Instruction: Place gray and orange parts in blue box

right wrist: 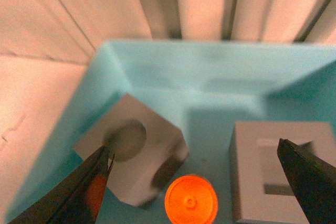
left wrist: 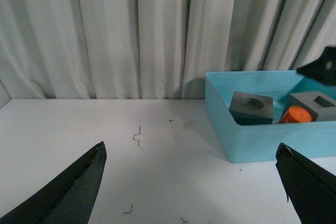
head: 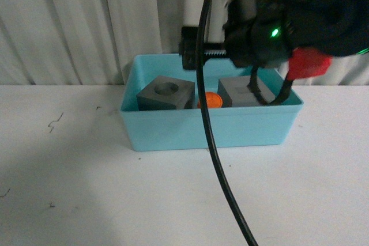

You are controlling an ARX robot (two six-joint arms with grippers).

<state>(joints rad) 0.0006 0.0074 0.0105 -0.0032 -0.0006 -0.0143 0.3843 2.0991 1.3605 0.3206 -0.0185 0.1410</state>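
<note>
The blue box (head: 213, 125) stands on the white table and holds all three parts. The gray cube with a round recess (head: 165, 94) lies at its left, the orange cylinder (head: 211, 100) in the middle, and the gray cube with a rectangular recess (head: 245, 91) at the right. My right gripper (head: 271, 97) hangs open over the middle of the box; in its wrist view (right wrist: 194, 149) the open jaws straddle the round-recess cube (right wrist: 136, 156), cylinder (right wrist: 191, 201) and other cube (right wrist: 273, 177). My left gripper (left wrist: 191, 148) is open and empty above the table, left of the box (left wrist: 262, 142).
A black cable (head: 216, 159) hangs from the right arm across the front of the box down to the near table edge. White curtains (head: 69, 21) close the back. Small dark marks (left wrist: 137, 136) dot the white table (head: 69, 177).
</note>
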